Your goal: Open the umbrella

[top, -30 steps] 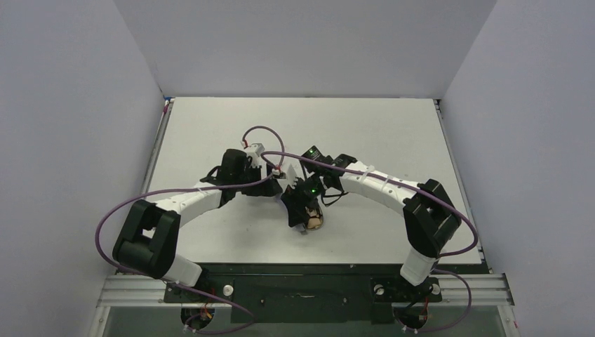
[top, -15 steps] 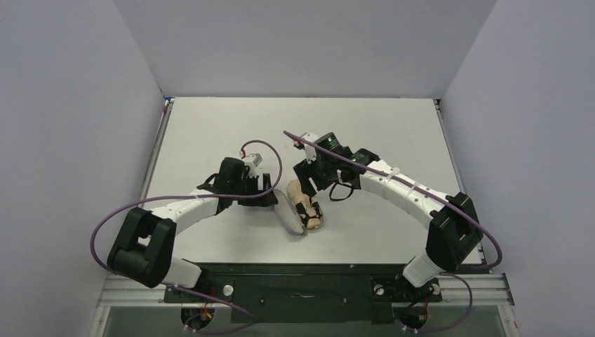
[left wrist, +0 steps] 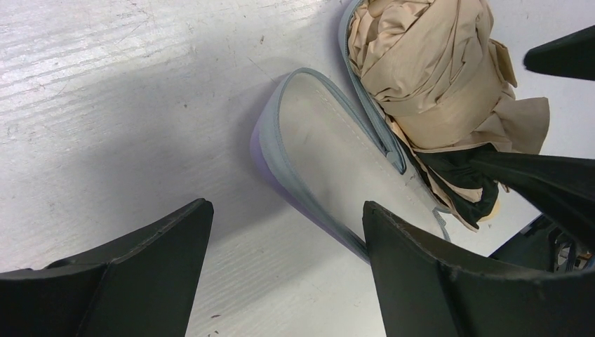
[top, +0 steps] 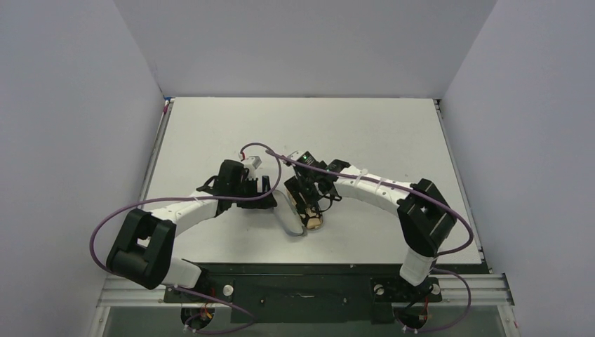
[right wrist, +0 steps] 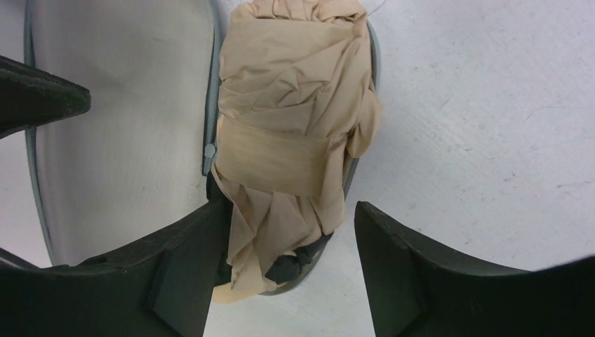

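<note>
The folded umbrella (top: 313, 219) lies on the table, a peach-beige bundle with black lining showing at one end. It rests partly in its opened grey-lavender sleeve (top: 288, 223). My right gripper (right wrist: 289, 209) is open and straddles the umbrella (right wrist: 288, 105) at its black-lined end. Its left finger touches the fabric; its right finger stands clear. My left gripper (left wrist: 285, 206) is open and empty over the table beside the sleeve (left wrist: 337, 154). Its right finger is against the sleeve's edge. The umbrella (left wrist: 435, 77) lies beyond it. The shaft is hidden.
The white table (top: 393, 133) is walled by grey panels on the left, right and back. Purple cables loop over both arms. The two grippers (top: 270, 188) (top: 306, 203) stand close together at the table's middle front.
My right gripper lifted away from the umbrella, then came back down over it. My left gripper moved slightly toward the front and now stays beside the sleeve.
</note>
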You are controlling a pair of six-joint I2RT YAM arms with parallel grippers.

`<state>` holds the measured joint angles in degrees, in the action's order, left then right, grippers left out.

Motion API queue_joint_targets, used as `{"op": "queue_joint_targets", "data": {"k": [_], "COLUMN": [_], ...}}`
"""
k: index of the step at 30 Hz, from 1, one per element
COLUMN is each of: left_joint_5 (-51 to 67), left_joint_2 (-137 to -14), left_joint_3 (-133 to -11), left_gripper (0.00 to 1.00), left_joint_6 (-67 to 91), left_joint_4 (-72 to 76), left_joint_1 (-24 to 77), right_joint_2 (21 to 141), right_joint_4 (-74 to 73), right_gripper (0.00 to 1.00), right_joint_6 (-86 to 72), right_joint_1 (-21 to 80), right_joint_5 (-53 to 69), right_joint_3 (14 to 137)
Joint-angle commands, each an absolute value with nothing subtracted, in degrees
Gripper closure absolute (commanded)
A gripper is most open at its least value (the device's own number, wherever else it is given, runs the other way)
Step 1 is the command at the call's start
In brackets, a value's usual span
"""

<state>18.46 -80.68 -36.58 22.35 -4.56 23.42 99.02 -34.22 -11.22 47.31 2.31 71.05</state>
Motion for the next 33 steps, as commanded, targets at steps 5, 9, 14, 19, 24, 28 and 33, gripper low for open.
{"op": "queue_joint_targets", "data": {"k": [5, 9, 14, 19, 24, 28, 33], "left_joint_5": [18.35, 18.46, 19.8, 19.8, 20.56, 20.51, 20.77], "left_joint_2": [-80.06, -78.53, -76.13, -75.61, -76.0, -76.39, -77.34], "left_joint_3": [-37.47, -37.92, -39.85, -45.0, -49.79, -51.43, -53.46], "left_gripper": [0.23, 0.18, 0.1, 0.03, 0.03, 0.03, 0.03], "left_joint_6": [21.84, 21.07, 18.18, 15.5, 13.02, 11.36, 10.08], "left_joint_4": [-4.33, -4.72, -3.67, -4.94, -7.04, -8.05, -8.16], "left_joint_1": [21.92, 20.52, 18.95, 16.6, 12.99, 11.02, 9.58], "right_joint_2": [104.37, 105.28, 103.14, 101.84, 100.85, 101.42, 106.63], "right_joint_4": [-30.38, -31.8, -33.66, -36.1, -38.57, -41.29, -43.94], "right_gripper": [0.52, 0.9, 1.0, 1.0, 1.0, 1.0, 1.0], "right_joint_6": [-14.43, -13.9, -10.77, -6.16, 1.08, 7.28, 14.9], "right_joint_1": [48.09, 42.53, 37.9, 29.58, 18.67, 5.17, -6.76], "right_joint_5": [0.18, -2.56, -5.34, -6.66, -6.99, -6.71, -6.17], "right_joint_3": [72.01, 72.38, 71.97, 70.77, 70.5, 72.4, 80.13]}}
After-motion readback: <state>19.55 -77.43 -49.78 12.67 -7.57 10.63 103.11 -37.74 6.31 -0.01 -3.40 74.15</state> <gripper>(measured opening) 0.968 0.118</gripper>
